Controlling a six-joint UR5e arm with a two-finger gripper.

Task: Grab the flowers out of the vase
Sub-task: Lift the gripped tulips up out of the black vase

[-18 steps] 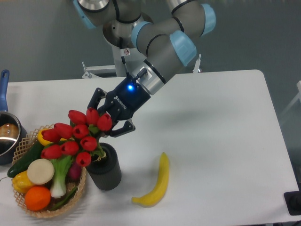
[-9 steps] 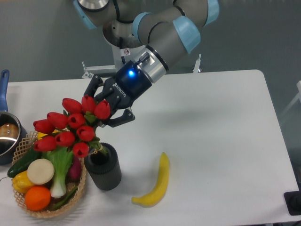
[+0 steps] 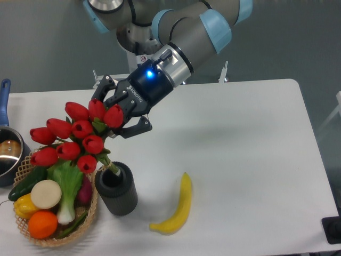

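Note:
The flowers (image 3: 72, 136) are a bunch of red tulip buds with green leaves, tilted up and to the left. Their stems (image 3: 109, 166) still reach into the mouth of the vase (image 3: 116, 188), a short dark ribbed cup near the table's front left. My gripper (image 3: 116, 114) is shut on the flowers at the upper right of the bunch, above and a little behind the vase. The fingers are partly hidden by the buds.
A wicker basket (image 3: 85, 218) with vegetables and fruit stands just left of the vase. A steel pot (image 3: 8, 154) with a blue handle is at the left edge. A banana (image 3: 176, 205) lies right of the vase. The white table (image 3: 245, 149) stretches to the right.
My gripper has risen straight up with the flowers. The bunch has lifted higher over the basket, with more stem showing above the vase. The vase has not moved.

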